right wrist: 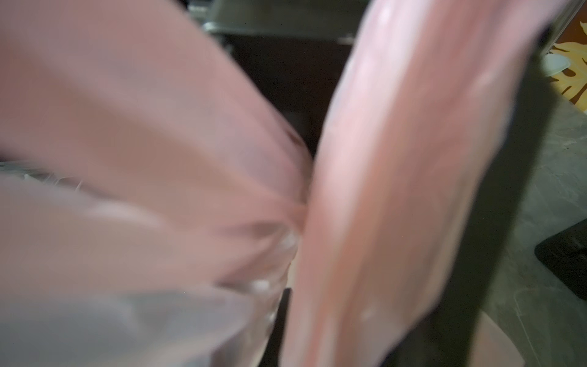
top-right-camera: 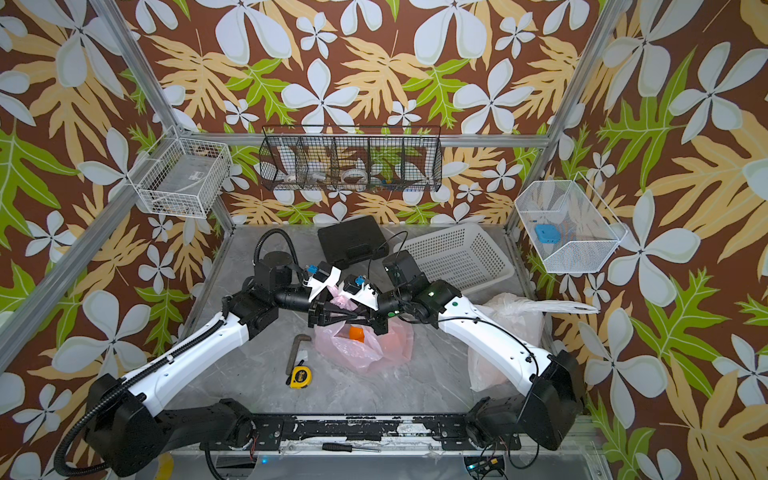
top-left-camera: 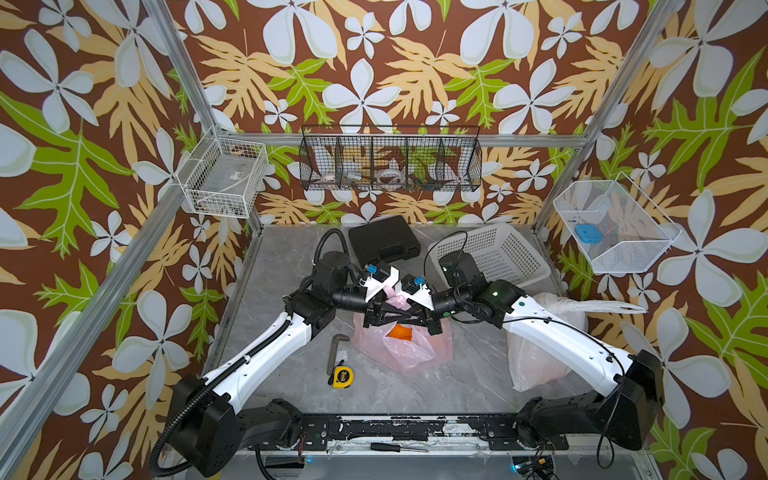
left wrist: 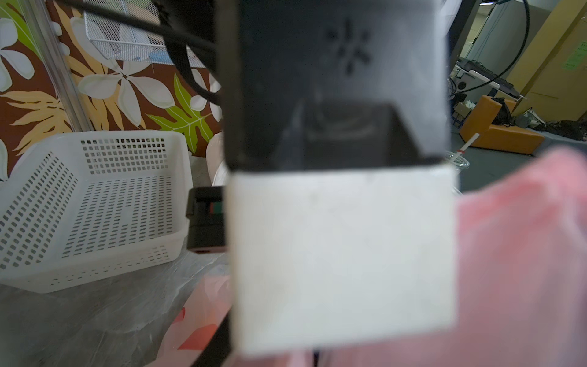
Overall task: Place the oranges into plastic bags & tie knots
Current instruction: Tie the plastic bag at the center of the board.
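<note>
Three wire baskets hung on the walls: a white wire basket at the left, a black wire basket at the back and a white mesh basket at the right. On the grey table, from the left, lay one L-shaped metal key and just beside it one yellow tape measure. Next came the left gripper, high over the pink bag. Its jaws were partly open and closing, though the body of the other gripper filled the left wrist view. The pink bag, one of two bags, lay near the middle of the table with one orange plainly showing in its mouth. Any further fruit was blurred by the film and could not be counted. The right gripper met the left one above the bag, clamped on bunched pink film that filled the right wrist view. Behind stood one black case and one white perforated basket. The white bag lay under the right arm, one handle strip sticking out sideways.
</note>
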Controlling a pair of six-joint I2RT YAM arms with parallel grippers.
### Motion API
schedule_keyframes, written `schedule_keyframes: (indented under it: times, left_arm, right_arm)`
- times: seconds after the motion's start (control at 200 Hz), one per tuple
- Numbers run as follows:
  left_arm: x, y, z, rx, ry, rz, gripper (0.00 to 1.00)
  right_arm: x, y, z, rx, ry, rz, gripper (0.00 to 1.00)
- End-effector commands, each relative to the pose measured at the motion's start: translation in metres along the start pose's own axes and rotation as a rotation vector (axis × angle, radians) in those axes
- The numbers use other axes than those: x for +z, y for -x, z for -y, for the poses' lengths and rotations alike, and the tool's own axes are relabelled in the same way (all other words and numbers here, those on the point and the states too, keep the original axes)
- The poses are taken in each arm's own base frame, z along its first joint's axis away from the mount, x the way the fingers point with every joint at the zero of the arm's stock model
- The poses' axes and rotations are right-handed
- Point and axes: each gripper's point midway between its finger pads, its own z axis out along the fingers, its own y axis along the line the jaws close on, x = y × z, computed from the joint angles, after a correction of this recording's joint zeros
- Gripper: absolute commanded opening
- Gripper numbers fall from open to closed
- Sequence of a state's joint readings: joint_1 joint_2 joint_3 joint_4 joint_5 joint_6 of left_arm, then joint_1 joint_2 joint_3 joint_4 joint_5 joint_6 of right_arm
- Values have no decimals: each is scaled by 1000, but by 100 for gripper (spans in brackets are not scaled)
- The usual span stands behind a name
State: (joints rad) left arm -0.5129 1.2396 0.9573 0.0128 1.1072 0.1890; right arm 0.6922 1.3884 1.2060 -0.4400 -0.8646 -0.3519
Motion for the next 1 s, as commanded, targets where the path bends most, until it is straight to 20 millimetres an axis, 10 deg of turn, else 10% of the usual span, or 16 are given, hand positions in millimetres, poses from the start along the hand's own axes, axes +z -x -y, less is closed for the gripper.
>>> schedule_keyframes:
  times: [0.0,0.28,0.375,0.996]
  left_arm:
    - [-1,10,4,49,-8,26,32]
    - [-2,11,4,53,0,27,22]
    - [-3,15,5,61,3,36,42]
    - [-4,24,0,45,44,117,36]
  right_arm:
    - [0,1,-1,-2,-1,5,0]
    - [1,-2,-2,9,2,-5,0]
    - [2,-5,-2,13,5,-13,0]
    - [-4,7,-7,-8,6,29,0]
